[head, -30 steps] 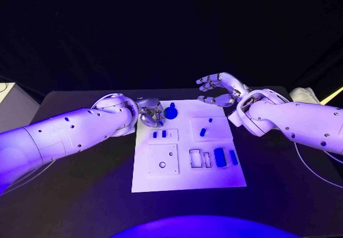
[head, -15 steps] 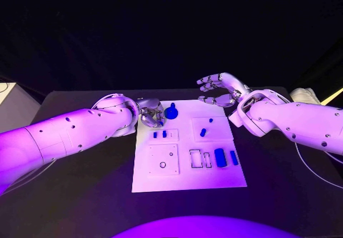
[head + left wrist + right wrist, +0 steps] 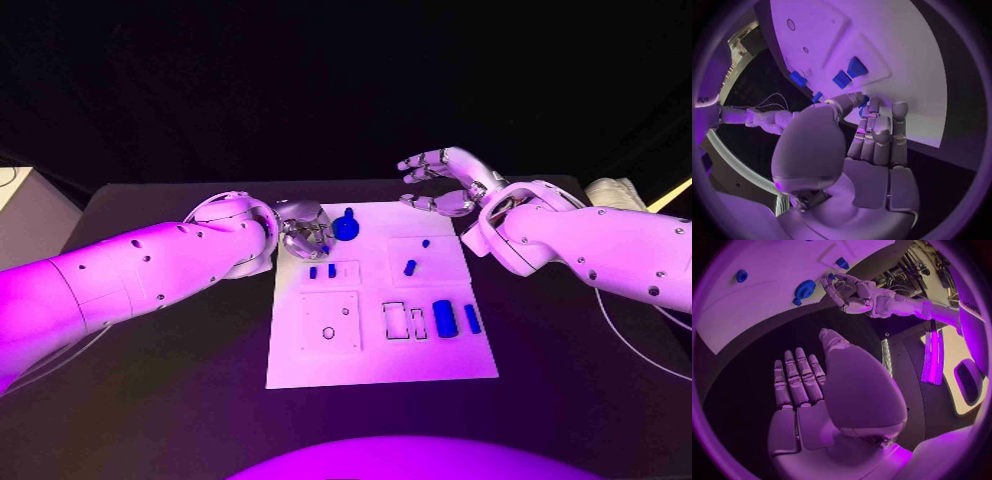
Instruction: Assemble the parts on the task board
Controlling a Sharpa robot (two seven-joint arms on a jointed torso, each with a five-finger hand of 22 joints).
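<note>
The white task board (image 3: 378, 350) lies mid-table. At its far left corner sits a round blue part with a knob (image 3: 346, 226), also seen from the right wrist (image 3: 804, 290). My left hand (image 3: 302, 230) hangs just beside it with its fingers curled in. In the left wrist view its thumb tip meets a blue bit (image 3: 863, 100), and whether that is gripped is unclear. Two small blue parts (image 3: 322, 271), a blue peg (image 3: 410, 266) and two long blue parts (image 3: 456, 318) stand in the board. My right hand (image 3: 440, 180) hovers open beyond the board's far right corner.
Empty outlined recesses lie on the board: a square one with a small hole (image 3: 329, 322) and narrow slots (image 3: 404, 320). A pale object (image 3: 617, 190) lies at the table's far right edge, and a white box (image 3: 22, 215) stands off the left side.
My left hand has stayed in place. The right hand and the parts have stayed put.
</note>
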